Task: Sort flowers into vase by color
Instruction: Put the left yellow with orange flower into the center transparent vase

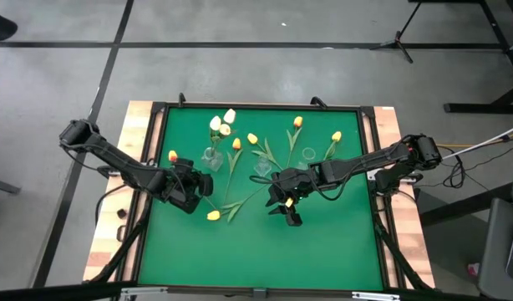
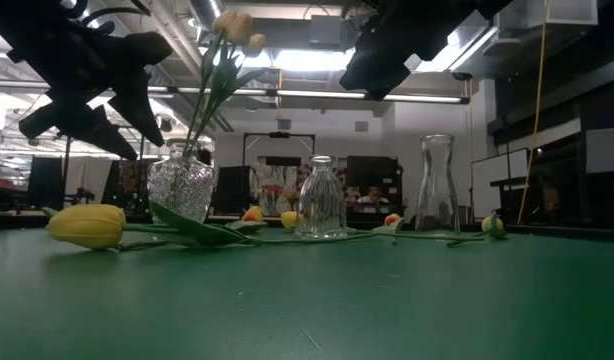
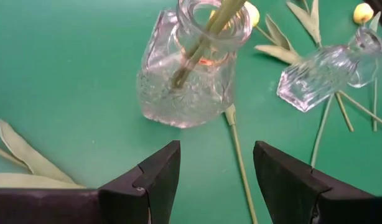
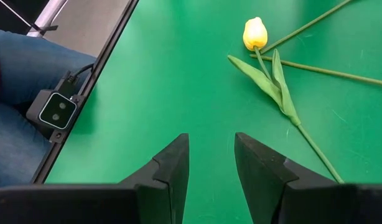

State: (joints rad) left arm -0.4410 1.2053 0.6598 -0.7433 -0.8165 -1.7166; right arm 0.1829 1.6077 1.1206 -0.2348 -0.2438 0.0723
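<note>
yellow tulip ahead of right gripper, jaws apart

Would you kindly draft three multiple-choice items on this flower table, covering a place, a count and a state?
1. Where are the white tulips?
A. In the left vase
B. Lying on the mat
C. In the right gripper

2. How many glass vases stand on the green mat?
A. One
B. Three
C. Five

3. What do the jaws of the left gripper hold?
A. A yellow tulip
B. A vase
C. Nothing

Answers: 1 A, their stems enter that vase's neck. 2 B, the low view shows three in a row. 3 C, the jaws stand apart over bare mat.
</note>
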